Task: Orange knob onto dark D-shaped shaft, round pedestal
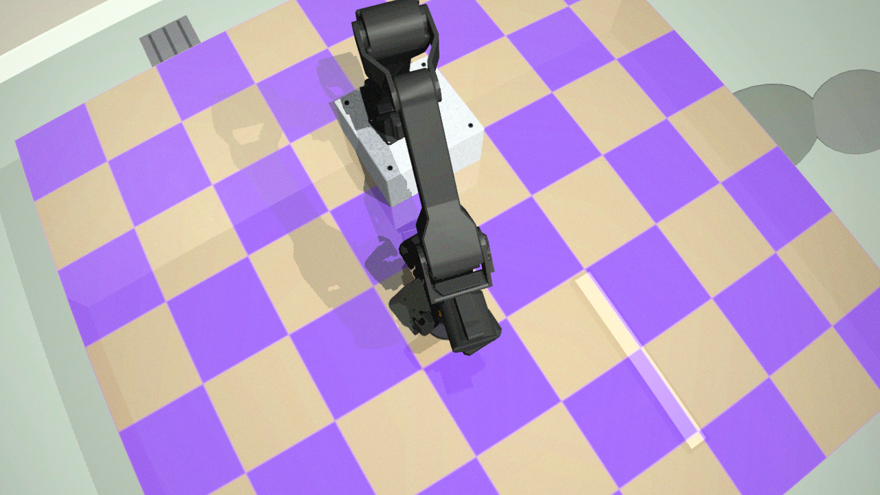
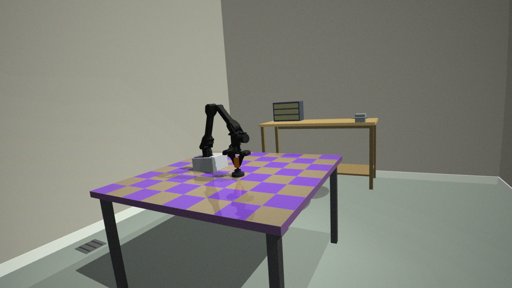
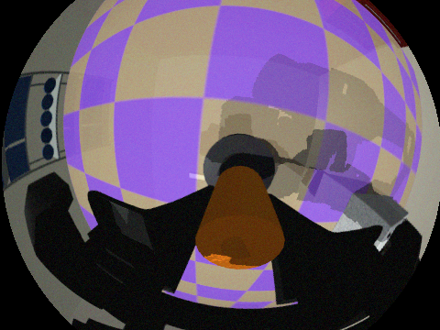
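The orange knob (image 2: 236, 162) (image 3: 239, 206) is upright between the fingers of my gripper (image 2: 236, 164) (image 3: 238, 194), which is shut on it. In the top view the arm hides nearly all of the knob. The dark round pedestal (image 1: 438, 335) (image 2: 237, 175) (image 3: 240, 141) stands on the table directly below the knob. In the exterior view a dark, narrower part shows between the knob's lower end and the pedestal's wide disc, so the knob is above the disc. The shaft's top, its flat side and the knob's hole are hidden; I cannot tell whether the shaft is inside the hole.
The arm's pale block base (image 1: 464, 147) (image 2: 204, 164) (image 3: 367, 211) stands close to the pedestal. A thin pale strip (image 1: 639, 357) lies on the purple and tan checkered table (image 1: 393, 455) (image 2: 186, 211), to the right of the pedestal in the top view. A wooden bench (image 2: 318, 123) stands beyond the table.
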